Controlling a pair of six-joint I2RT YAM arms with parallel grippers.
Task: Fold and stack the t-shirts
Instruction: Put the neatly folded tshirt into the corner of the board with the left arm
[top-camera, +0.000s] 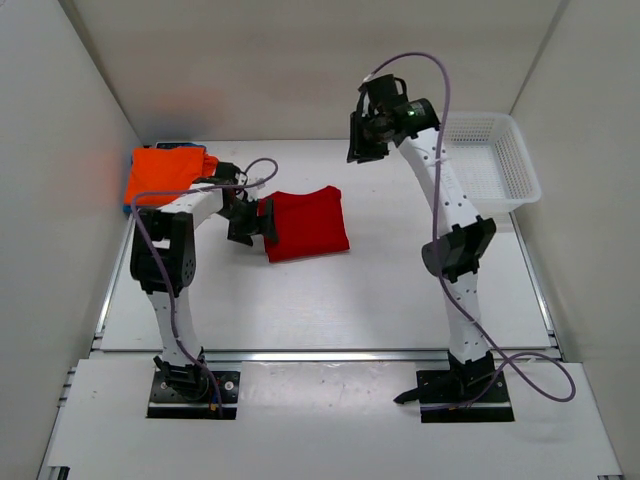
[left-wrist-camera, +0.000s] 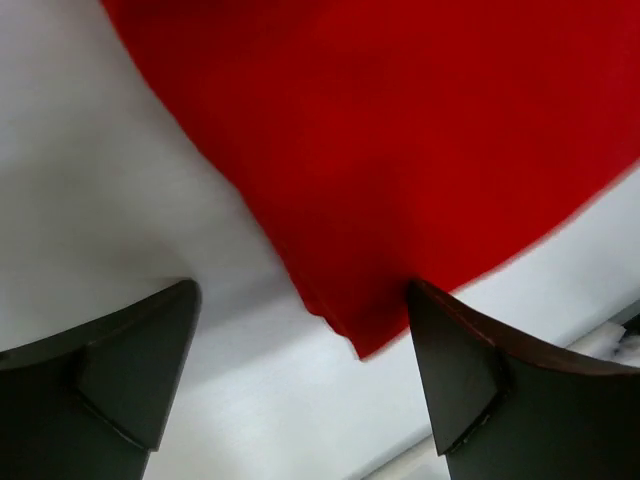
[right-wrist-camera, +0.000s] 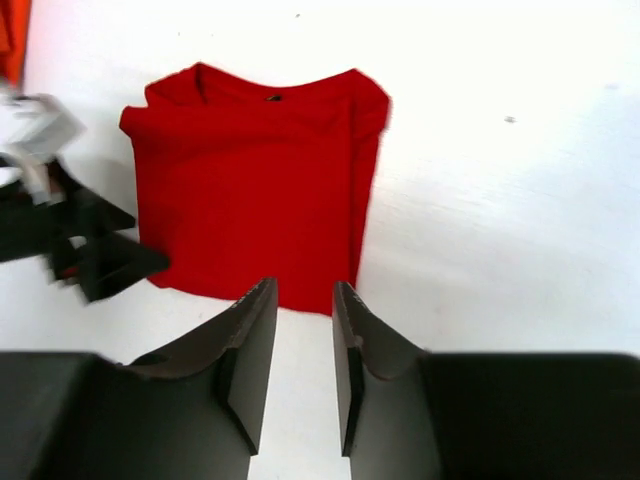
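Nearest, at 6 o'clock of the top view: left arm base (top-camera: 190, 385) and right arm base (top-camera: 465, 385), bolted along the near edge of the worktop (top-camera: 330, 300). Left hand (top-camera: 258, 220) low over the worktop, just left of centre, at the 9 o'clock edge of the red t-shirt (top-camera: 308, 225). Left hand (left-wrist-camera: 300, 370) spread wide in the left wrist view, holding nothing. One corner of the red t-shirt (left-wrist-camera: 400, 150) flat on the worktop between the two fingers (left-wrist-camera: 130, 370), not pinched; contact with the nearer finger not determinable. Right hand (top-camera: 365, 140) raised high toward 12 o'clock, well apart from all cloth. Right hand (right-wrist-camera: 303, 290) narrow in the right wrist view, with a slim gap between its fingers and nothing in that gap. Red t-shirt (right-wrist-camera: 250, 190) folded to a rough rectangle near worktop centre, collar at its 12 o'clock edge in that view. Orange t-shirt (top-camera: 165, 172) folded at 10 o'clock in the back left corner, stacked on the blue t-shirt (top-camera: 178, 147), only a thin edge of the latter visible. White lattice basket (top-camera: 525, 180) at 2 o'clock in the back right corner, well apart from all three t-shirts.
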